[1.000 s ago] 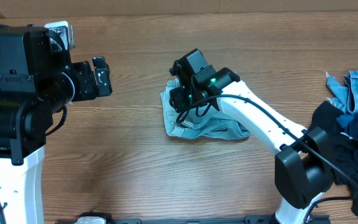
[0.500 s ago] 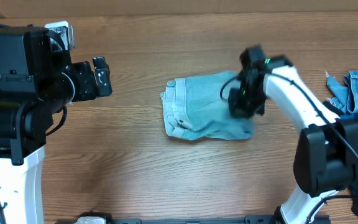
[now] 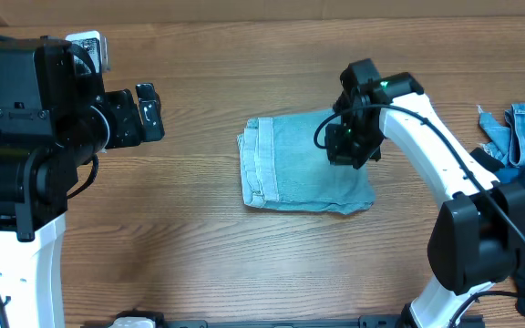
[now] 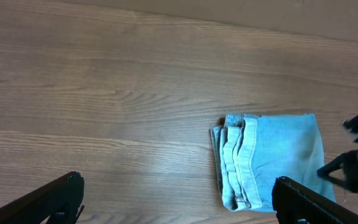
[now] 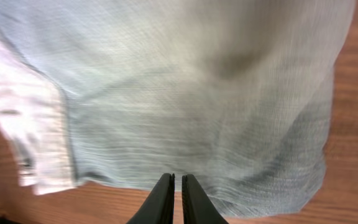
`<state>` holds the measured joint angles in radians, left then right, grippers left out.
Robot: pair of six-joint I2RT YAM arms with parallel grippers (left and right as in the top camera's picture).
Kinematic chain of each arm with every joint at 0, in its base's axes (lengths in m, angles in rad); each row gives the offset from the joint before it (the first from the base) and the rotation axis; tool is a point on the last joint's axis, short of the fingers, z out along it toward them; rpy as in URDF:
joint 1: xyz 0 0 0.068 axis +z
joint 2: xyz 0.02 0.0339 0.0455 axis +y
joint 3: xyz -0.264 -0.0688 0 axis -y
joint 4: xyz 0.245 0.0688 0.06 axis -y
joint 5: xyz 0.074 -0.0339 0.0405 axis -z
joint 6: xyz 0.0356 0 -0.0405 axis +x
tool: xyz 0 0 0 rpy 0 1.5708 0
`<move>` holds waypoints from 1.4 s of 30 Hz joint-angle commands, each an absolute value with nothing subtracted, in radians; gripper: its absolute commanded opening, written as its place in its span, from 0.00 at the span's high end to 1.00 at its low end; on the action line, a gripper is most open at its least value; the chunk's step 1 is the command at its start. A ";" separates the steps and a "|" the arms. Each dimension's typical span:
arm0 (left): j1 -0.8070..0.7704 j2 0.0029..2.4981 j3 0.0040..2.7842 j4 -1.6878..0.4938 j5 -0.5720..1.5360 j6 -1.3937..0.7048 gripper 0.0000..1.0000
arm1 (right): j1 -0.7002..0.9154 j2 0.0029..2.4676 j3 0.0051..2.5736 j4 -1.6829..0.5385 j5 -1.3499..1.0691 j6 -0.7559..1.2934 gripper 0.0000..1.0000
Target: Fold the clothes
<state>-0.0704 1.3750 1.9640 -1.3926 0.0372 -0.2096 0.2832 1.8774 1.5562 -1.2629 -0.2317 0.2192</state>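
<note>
Pale denim jeans [image 3: 303, 169] now lie flat and square, so this fold looks done. The right claw [image 3: 349, 146] crossed to their right side and closed, seemingly empty; the left claw [image 3: 149, 111] stands wide.

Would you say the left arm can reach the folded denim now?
Probably yes: bare table lies between the left gripper and the folded denim; the right gripper is over its far edge.

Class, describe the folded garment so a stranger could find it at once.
On the wooden table, look at the centre, under the right gripper. A pale blue denim garment lies there, folded flat, unlike the loose heap at the right edge.
</note>
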 commanded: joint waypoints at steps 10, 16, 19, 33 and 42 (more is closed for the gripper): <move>-0.330 1.699 1.965 -1.314 0.082 -0.277 0.62 | 0.278 1.849 1.566 -1.107 -0.142 0.247 0.96; -0.455 2.058 1.965 -1.084 0.123 -0.322 0.96 | 0.189 1.855 1.307 -1.068 -0.140 0.319 0.96; -0.467 2.174 1.965 -1.017 0.128 -0.381 0.96 | 0.186 1.855 1.202 -1.001 -0.168 0.319 0.96; -0.239 2.374 1.996 -1.026 -0.160 -0.486 0.96 | 0.193 1.855 1.177 -0.940 -0.221 0.262 0.96; -0.237 2.008 2.118 -1.203 0.101 -0.385 0.94 | 0.198 1.806 1.312 -0.954 -0.374 0.148 0.83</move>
<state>-0.1833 2.0697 2.1021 -1.1484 -0.0479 -0.4114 0.1963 1.8694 1.2221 -0.9585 -0.2729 0.2150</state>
